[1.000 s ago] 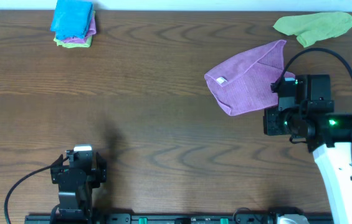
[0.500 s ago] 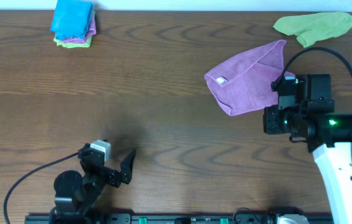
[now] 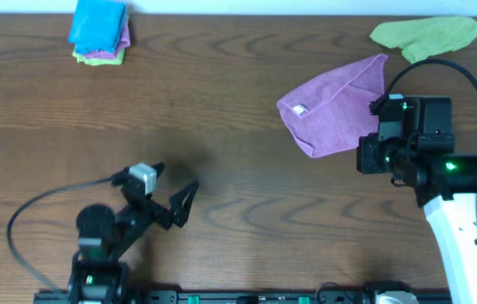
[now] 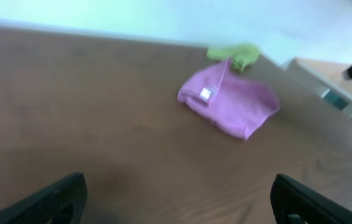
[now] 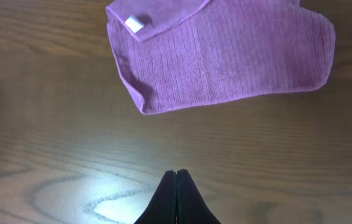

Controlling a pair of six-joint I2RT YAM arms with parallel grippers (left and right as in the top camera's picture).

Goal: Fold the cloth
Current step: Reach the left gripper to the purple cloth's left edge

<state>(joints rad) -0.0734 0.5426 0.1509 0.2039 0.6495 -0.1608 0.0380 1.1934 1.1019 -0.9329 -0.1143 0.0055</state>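
Note:
A purple cloth (image 3: 331, 114) lies folded over on the wooden table at the right, with a white label near its left corner. It also shows in the left wrist view (image 4: 228, 99) and the right wrist view (image 5: 219, 53). My right gripper (image 3: 369, 159) is shut and empty, just off the cloth's near right edge; its closed fingertips (image 5: 176, 173) hang over bare wood. My left gripper (image 3: 175, 190) is open and empty at the front left, far from the cloth, with its fingers wide apart (image 4: 176, 205).
A crumpled green cloth (image 3: 428, 35) lies at the far right corner and shows in the left wrist view (image 4: 235, 54). A stack of folded cloths (image 3: 100, 31), blue on top, sits at the far left.
My left arm has lifted from its folded rest pose and swung forward and to the right, its gripper now pointing at the purple cloth. My right gripper has edged slightly toward the cloth.

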